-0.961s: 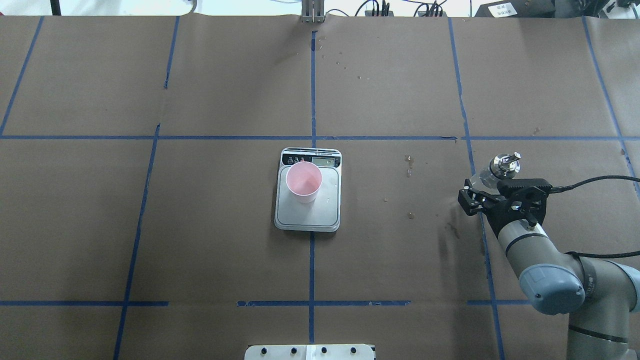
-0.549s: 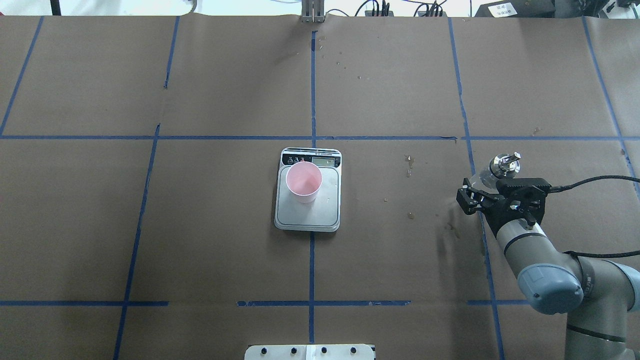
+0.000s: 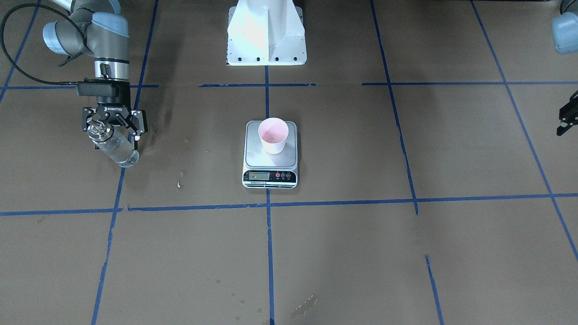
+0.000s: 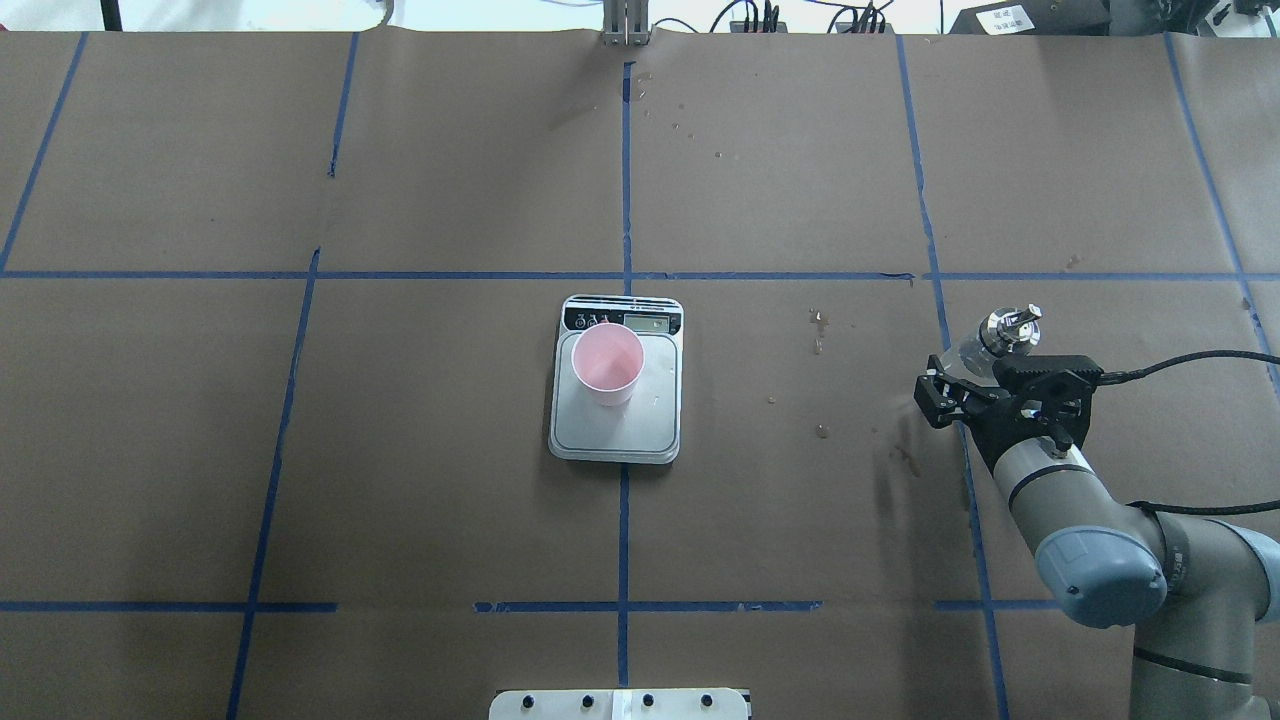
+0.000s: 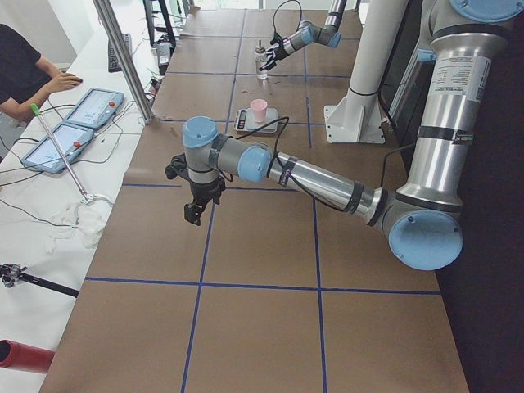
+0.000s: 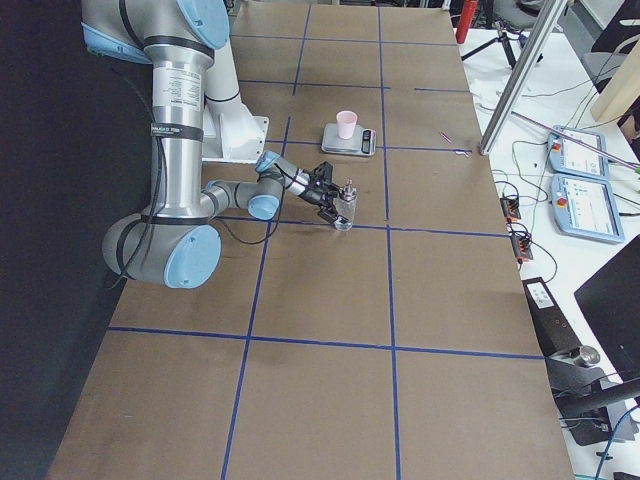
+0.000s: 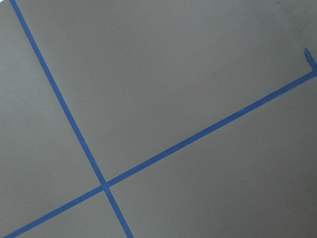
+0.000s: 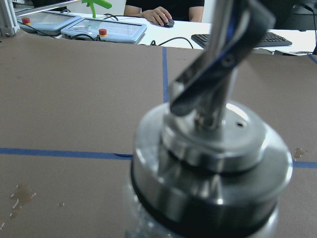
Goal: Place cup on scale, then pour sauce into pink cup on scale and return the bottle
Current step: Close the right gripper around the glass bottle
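Observation:
The pink cup [image 3: 273,135] [image 4: 607,365] stands upright on the silver scale [image 3: 253,155] [image 4: 615,430] at the table's middle. The clear glass bottle [image 3: 118,148] [image 4: 1008,330] with its silver pourer cap stands on the table far to the robot's right, and clear sauce shows through the glass. My right gripper [image 3: 114,143] [image 4: 972,372] is level with the bottle, spread open, a finger on either side. In the right wrist view the cap [image 8: 213,163] fills the middle of the frame. My left gripper [image 5: 194,214] [image 3: 567,118] hangs over bare table, far from everything. It is open.
Small wet spots [image 4: 819,325] mark the paper between scale and bottle. The robot's white base [image 3: 266,34] sits behind the scale. A person [image 5: 24,74] and tablets [image 5: 82,123] are at a side desk beyond a metal post [image 5: 123,57].
The right arm has shifted by only a few pixels. Bottle, cup and scale stand where they were.

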You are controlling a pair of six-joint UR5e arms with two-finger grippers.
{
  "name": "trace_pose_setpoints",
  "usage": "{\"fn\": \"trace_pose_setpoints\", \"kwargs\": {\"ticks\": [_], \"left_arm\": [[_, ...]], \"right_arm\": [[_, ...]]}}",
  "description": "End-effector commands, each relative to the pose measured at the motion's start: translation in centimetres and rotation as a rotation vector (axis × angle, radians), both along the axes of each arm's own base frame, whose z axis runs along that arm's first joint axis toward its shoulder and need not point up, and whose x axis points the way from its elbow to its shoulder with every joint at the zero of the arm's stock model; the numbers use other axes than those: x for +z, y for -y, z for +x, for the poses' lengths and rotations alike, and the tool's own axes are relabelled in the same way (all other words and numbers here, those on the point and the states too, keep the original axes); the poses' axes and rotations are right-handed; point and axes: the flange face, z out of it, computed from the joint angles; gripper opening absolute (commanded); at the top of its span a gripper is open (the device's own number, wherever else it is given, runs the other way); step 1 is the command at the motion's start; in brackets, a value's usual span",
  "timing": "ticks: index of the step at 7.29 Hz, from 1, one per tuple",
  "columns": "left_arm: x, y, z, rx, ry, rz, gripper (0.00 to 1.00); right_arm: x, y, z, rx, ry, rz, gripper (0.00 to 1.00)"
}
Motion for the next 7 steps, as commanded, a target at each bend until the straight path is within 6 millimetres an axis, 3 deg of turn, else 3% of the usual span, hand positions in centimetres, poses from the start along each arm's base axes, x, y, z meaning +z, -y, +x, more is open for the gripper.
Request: {"fn": "trace_pose_setpoints", "kwargs": {"ticks": [1, 2, 7], "left_arm": [[-0.2, -0.1, 0.0, -0.001, 0.002, 0.005, 1.00], [-0.4, 0.1, -0.5, -0.021, 0.052, 0.023, 1.00], [-0.8, 0.2, -0.5, -0.027, 0.071, 0.035, 1.00]], "right_arm": [[0.0, 0.1, 0.1, 0.001, -0.001, 0.001, 0.27], [-0.1, 0.2, 0.3, 0.002, -0.017, 0.013, 0.00], [-5.9, 0.1, 2.0, -0.045, -0.037, 0.096, 0.00]]}}
